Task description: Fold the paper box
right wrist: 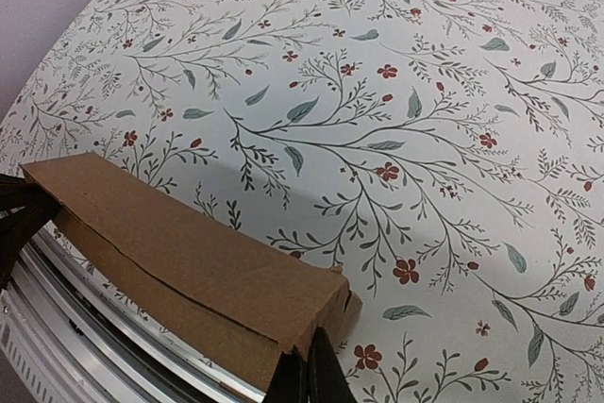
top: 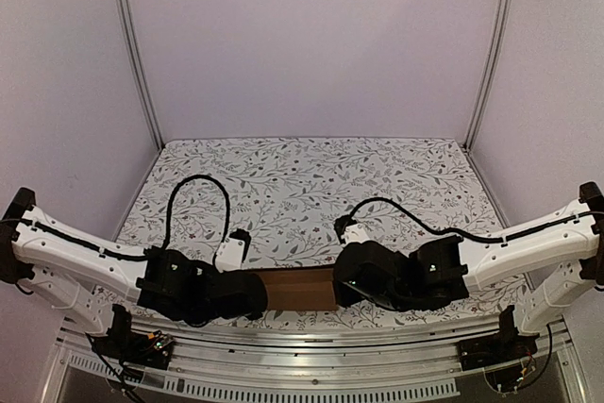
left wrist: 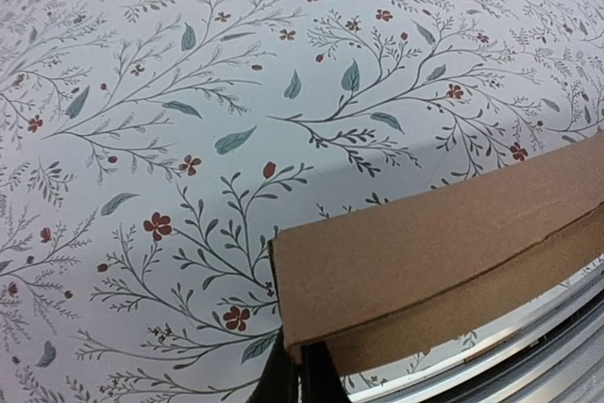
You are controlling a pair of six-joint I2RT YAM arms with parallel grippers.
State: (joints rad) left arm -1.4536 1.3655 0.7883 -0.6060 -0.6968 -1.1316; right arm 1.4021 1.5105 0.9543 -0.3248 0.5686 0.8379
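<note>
paper box (top: 300, 288) above near table (top: 311, 186) edge | left jaws, right jaws pinch ends

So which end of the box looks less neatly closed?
The box end pinched by the right gripper: a tab pokes out at its corner; the end in the left gripper is square.

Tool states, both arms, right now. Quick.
Left tool: closed, pinching the left end of the paper box.
Right tool: closed, pinching the right end of the paper box.
</note>
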